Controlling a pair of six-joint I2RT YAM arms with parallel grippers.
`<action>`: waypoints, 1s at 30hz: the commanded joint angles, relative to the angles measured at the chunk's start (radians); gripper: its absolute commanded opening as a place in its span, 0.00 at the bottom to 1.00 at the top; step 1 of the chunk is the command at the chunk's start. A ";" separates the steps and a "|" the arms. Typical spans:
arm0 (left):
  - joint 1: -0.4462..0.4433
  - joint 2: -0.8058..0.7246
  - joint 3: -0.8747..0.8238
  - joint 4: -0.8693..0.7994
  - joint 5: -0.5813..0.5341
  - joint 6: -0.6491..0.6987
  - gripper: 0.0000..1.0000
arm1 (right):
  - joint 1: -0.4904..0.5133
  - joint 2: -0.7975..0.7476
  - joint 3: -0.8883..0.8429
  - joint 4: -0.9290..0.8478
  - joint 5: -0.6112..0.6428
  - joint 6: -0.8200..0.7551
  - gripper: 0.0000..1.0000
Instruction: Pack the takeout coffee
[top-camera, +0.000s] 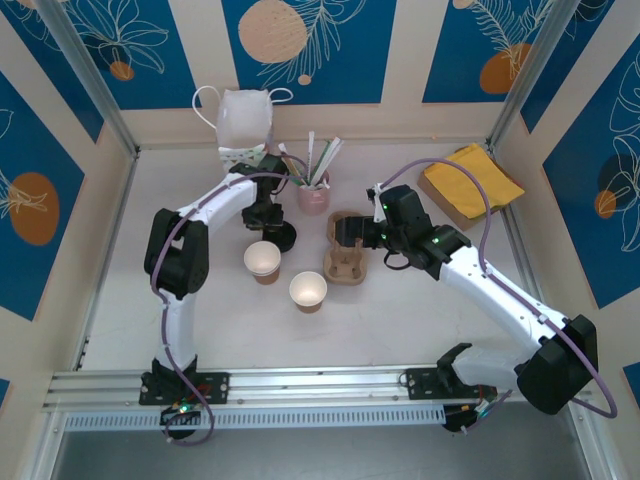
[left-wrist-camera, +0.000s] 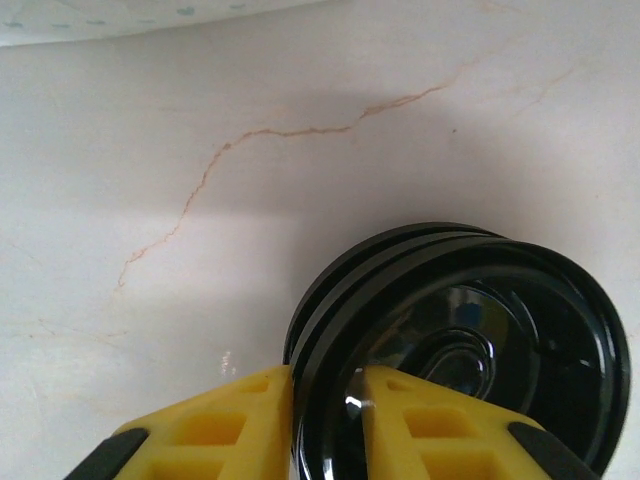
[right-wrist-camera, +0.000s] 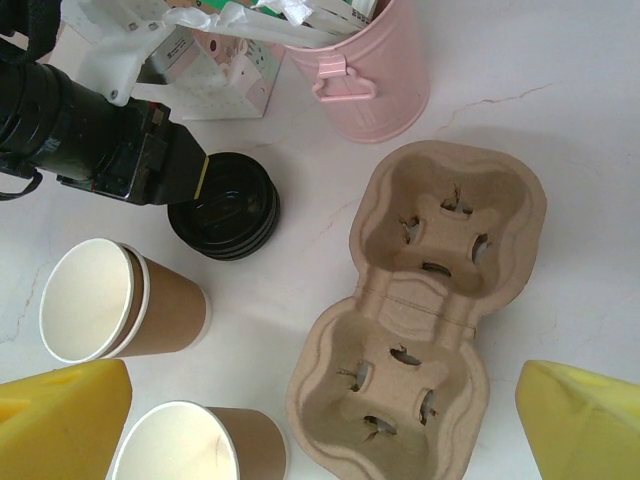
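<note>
**Black lids (right-wrist-camera: 225, 205) being gripped beside open cups**

The black lids are lying stacked on the table (left-wrist-camera: 300, 100), and their rim is being pinched between the yellow fingers of the left gripper (left-wrist-camera: 327, 385). Three brown paper cups (top-camera: 262, 258) (top-camera: 308, 290), two of them nested, showing pale insides, are standing upright near the lids, between them and the near edge. The right gripper (right-wrist-camera: 320, 420) is being held above the cardboard cup carrier (right-wrist-camera: 365, 215) with its fingers spread wide. A pink bucket (right-wrist-camera: 370, 70) is standing just behind the carrier.

White arms (top-camera: 500, 292), black joints (top-camera: 180, 255), purple cables (top-camera: 487, 222)
</note>
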 joint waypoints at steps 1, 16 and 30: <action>0.007 0.008 -0.023 0.007 -0.002 0.015 0.18 | 0.008 0.005 0.027 -0.012 0.006 0.013 0.99; 0.009 -0.121 -0.033 -0.003 0.005 -0.021 0.07 | 0.009 0.005 0.022 -0.005 0.003 0.007 0.99; 0.044 -0.308 -0.131 0.086 0.264 -0.160 0.06 | 0.006 0.003 0.036 0.044 -0.071 0.020 0.99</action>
